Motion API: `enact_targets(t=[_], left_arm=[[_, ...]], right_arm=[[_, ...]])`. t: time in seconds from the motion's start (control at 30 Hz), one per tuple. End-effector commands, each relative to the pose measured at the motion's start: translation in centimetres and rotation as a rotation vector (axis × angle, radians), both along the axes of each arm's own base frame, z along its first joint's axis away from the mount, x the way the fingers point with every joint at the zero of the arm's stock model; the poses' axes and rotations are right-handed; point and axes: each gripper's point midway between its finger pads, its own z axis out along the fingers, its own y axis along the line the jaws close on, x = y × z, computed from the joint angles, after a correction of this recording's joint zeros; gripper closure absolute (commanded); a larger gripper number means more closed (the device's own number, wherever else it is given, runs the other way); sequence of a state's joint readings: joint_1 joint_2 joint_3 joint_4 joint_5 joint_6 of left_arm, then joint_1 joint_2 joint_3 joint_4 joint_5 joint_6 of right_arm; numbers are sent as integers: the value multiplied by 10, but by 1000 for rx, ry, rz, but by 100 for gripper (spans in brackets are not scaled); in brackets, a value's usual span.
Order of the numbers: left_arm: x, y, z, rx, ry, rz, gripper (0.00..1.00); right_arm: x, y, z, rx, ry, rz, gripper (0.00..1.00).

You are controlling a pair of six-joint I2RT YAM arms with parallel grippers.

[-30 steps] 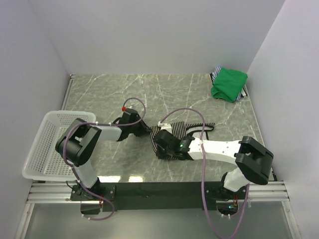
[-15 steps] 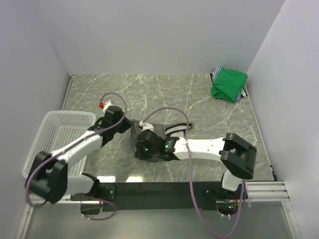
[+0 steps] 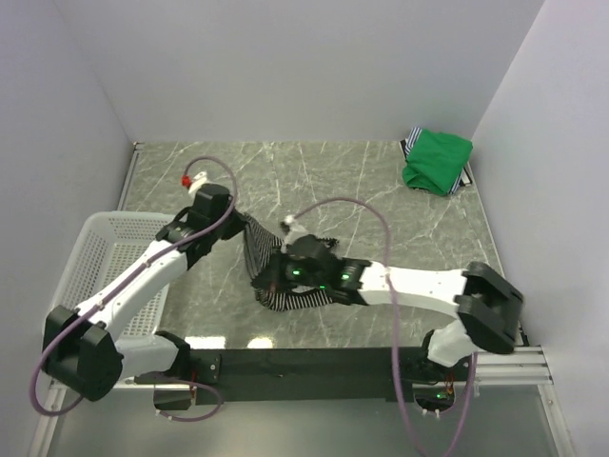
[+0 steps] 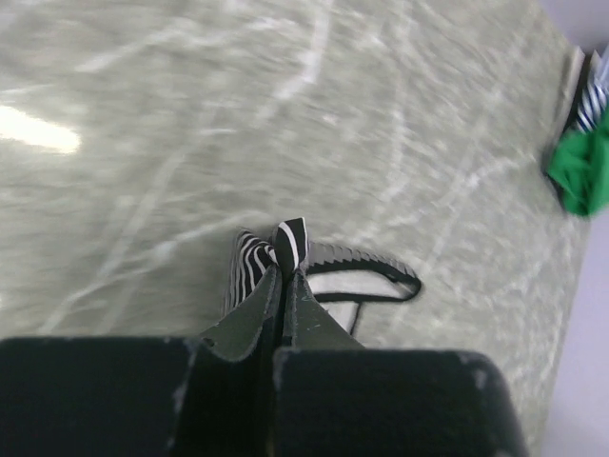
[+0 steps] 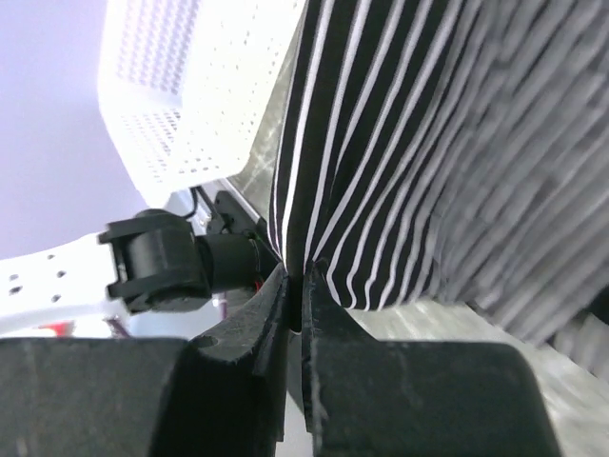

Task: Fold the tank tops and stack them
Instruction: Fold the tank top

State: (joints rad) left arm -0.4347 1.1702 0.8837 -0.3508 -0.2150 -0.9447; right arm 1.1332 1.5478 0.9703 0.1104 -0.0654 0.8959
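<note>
Left gripper (image 4: 285,276): jaws pressed together, with a small tuft of striped cloth pinched at the tips.
Right gripper (image 5: 297,281): jaws likewise closed on a fold of the same cloth, which fills most of the right wrist view.
Striped tank top (image 3: 255,252): strung between the two grippers over the middle of the table (image 3: 314,181), a little left of centre. It hangs bunched and narrow, not spread. A dark-edged strap loop trails past the left pinch.
Green tank top (image 3: 436,160): a folded heap in the far right corner, well apart from both arms. It rests on a striped cloth edge (image 3: 410,143) that shows beneath it.
Step in hand: judged to be the laying-out of the striped top before folding; no fold is yet formed and the garment is not flat.
Next move: calls for drawing the two pinches apart to take up the slack. The cloth should then be lowered flat onto bare table and released only once it lies smooth. Folding and the carry to the far-corner heap remain.
</note>
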Motion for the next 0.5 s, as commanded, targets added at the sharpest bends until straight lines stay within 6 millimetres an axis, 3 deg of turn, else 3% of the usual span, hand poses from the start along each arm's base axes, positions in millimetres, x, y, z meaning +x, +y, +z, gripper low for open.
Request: enact_targets(t=[0.0, 0.07, 0.1, 0.17, 0.23, 0.27, 0.33, 0.37, 0.43, 0.47], left_arm=[[25, -35, 47, -35, -123, -34, 99], [24, -56, 50, -26, -119, -63, 99], [30, -66, 53, -28, -119, -71, 99], [32, -89, 63, -45, -133, -105, 99], [33, -110, 55, -34, -115, -133, 99], [38, -121, 53, -32, -111, -142, 99], [35, -142, 50, -35, -101, -179, 99], [39, -153, 47, -31, -93, -188, 99], [36, -170, 43, -32, -84, -213, 99], [39, -180, 39, -32, -77, -225, 99]], right_arm=[[-7, -28, 29, 155, 37, 8, 100], [-5, -46, 38, 205, 41, -20, 100], [-1, -59, 26, 198, 53, -46, 100], [-2, -79, 21, 209, 61, -78, 100], [2, -95, 24, 230, 52, -120, 100], [0, -104, 12, 213, 65, -135, 100], [2, -120, 12, 229, 63, -181, 100], [0, -129, -1, 209, 77, -197, 100], [2, -144, -3, 218, 79, -245, 100], [0, -151, -14, 198, 91, -262, 100]])
